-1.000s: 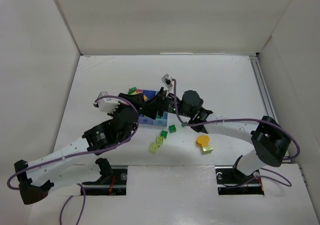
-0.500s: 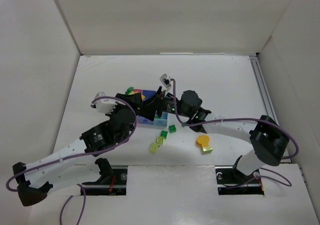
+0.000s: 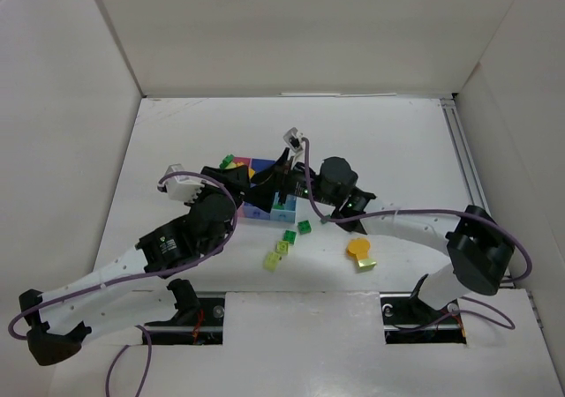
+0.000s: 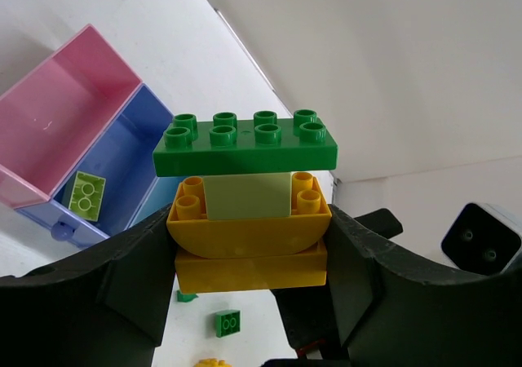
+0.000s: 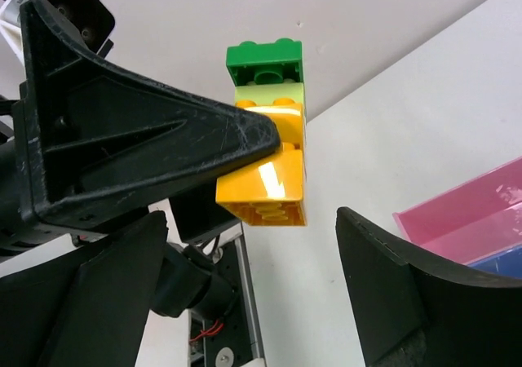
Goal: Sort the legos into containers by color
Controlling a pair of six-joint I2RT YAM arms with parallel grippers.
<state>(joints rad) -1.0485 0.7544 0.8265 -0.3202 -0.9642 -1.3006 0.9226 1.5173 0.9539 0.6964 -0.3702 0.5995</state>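
Note:
My left gripper (image 4: pixel 249 257) is shut on a stack of legos (image 4: pixel 247 204): an orange-yellow brick, a curved yellow piece, a pale green block and a dark green plate (image 4: pixel 246 143) on top. In the top view it (image 3: pixel 231 171) holds the stack (image 3: pixel 228 161) above the left end of the containers (image 3: pixel 265 205). The pink bin (image 4: pixel 69 114) looks bare; the purple-blue bin (image 4: pixel 122 159) holds a lime brick (image 4: pixel 86 194). My right gripper (image 5: pixel 253 302) is open and empty, facing the stack (image 5: pixel 265 163), above the bins (image 3: pixel 281 183).
Loose legos lie in front of the bins: a dark green brick (image 3: pixel 304 228), a green one (image 3: pixel 289 236), two lime ones (image 3: pixel 276 254), a round yellow disc (image 3: pixel 357 248) and a yellow brick (image 3: pixel 366 262). White walls enclose the table (image 3: pixel 397 150).
My left arm has shifted a little to the left with the stack still in its jaws. The right gripper has stayed almost in place.

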